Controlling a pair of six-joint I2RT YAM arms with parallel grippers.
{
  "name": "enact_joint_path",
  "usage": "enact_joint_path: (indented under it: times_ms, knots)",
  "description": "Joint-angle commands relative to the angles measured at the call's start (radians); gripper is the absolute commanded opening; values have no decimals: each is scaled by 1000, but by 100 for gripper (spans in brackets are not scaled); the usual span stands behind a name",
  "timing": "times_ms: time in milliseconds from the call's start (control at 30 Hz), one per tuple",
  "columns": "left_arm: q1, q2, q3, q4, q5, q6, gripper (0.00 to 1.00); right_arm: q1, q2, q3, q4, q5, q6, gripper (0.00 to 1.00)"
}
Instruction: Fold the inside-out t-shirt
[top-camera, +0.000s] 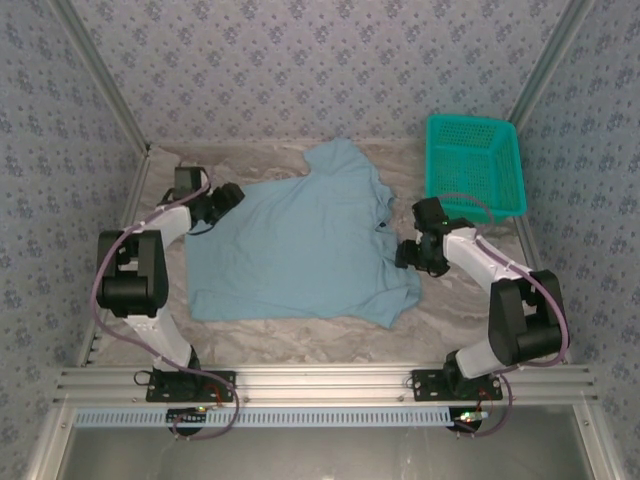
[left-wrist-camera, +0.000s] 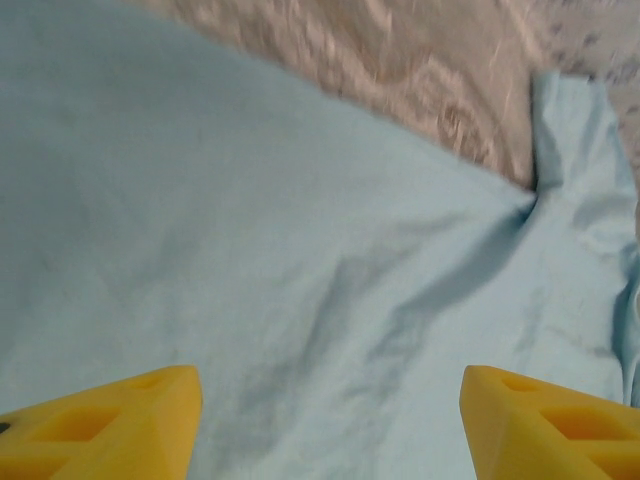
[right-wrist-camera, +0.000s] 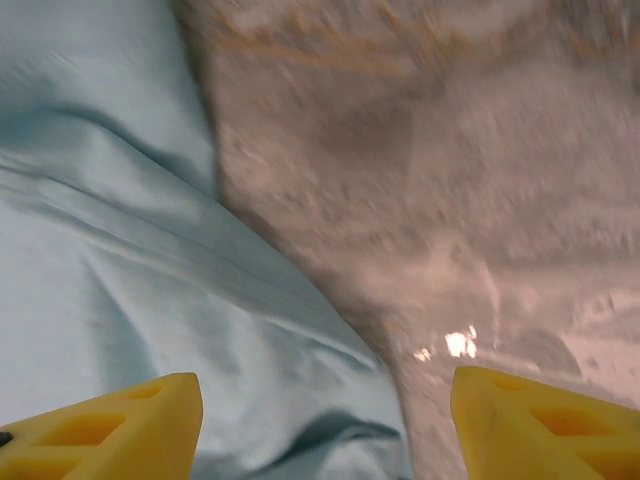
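Lying spread over the marbled table (top-camera: 450, 310), the inside-out t-shirt (top-camera: 300, 250) takes up the middle of the top view: light blue and mostly flat, with one sleeve reaching toward the far wall and the other rumpled at the near right. Its small dark neck tag (top-camera: 383, 226) sits on the right side. The left gripper (top-camera: 228, 195) is low at the shirt's far left corner, and the right gripper (top-camera: 408, 255) is at the right edge just below the tag. A teal mesh basket (top-camera: 475, 165) stands in the far right corner, apart from the cloth. From the left wrist, the left gripper (left-wrist-camera: 328, 385) has its yellow fingers (left-wrist-camera: 130, 420) spread wide over softly creased blue fabric, gripping none of it, with bare table beyond the shirt's edge. From the right wrist, the right gripper (right-wrist-camera: 325, 385) is likewise parted wide, one finger over wrinkled cloth and the other over bare tabletop, so the shirt's edge runs between them.
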Motion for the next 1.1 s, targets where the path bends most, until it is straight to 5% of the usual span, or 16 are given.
enact_joint_path:
  times_ms: [0,267,500,667,867,967,1067]
  knots:
    - [-8,1,-33,60,9,-10,69,-19,-2,-13,-95,9,47,67]
    - [-12,78,-57,78,2,10,68,-61,62,-71,9,-114,75,55]
    - [-9,92,-74,52,-40,47,68,-85,73,-97,-55,-51,82,25]
    - [-6,119,-83,52,-51,57,68,-111,6,-159,-119,-1,131,17]
    - [12,148,-91,58,-50,63,68,-182,-113,-220,-134,20,190,15]
    - [16,151,-89,61,-41,65,68,-202,-206,-196,-105,64,195,20]
    - [15,150,-90,67,-30,64,68,-109,-261,-141,37,45,125,32]
